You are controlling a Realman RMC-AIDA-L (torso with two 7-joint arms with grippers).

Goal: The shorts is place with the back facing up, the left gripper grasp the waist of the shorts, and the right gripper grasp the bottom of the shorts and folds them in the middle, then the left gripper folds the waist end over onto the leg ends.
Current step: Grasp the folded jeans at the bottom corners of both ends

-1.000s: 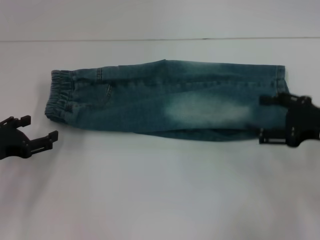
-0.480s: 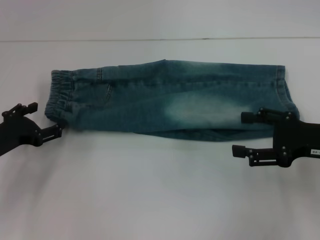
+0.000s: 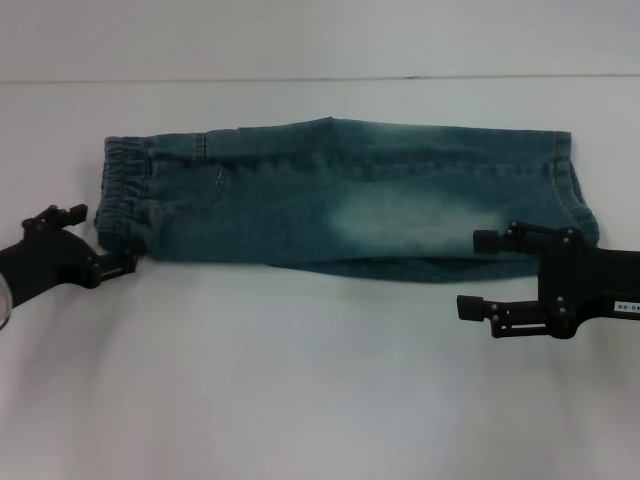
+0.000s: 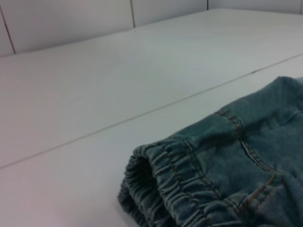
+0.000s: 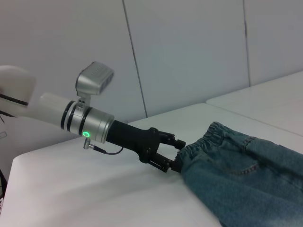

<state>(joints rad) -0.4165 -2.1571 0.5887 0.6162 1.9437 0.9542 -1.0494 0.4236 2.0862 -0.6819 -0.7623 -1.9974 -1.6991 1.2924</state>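
Blue denim shorts [image 3: 340,200] lie folded lengthwise across the white table, with the elastic waist [image 3: 122,190] to the left and the leg ends [image 3: 565,190] to the right. My left gripper [image 3: 100,240] is open at the near corner of the waist, its fingers straddling the waistband edge. The right wrist view shows that left gripper [image 5: 174,152] with its tips at the gathered waist of the shorts [image 5: 241,170]. My right gripper [image 3: 472,272] is open at the near edge by the leg ends, one finger over the fabric and the other over bare table. The left wrist view shows the waistband [image 4: 161,184] close up.
The white table [image 3: 300,380] stretches wide in front of the shorts. A seam line [image 3: 320,78] runs across it behind them. White wall panels [image 5: 189,47] stand beyond the table's far side.
My left gripper has moved in towards the waistband corner. My right gripper has drawn leftwards and nearer, and now sits at the shorts' near edge.
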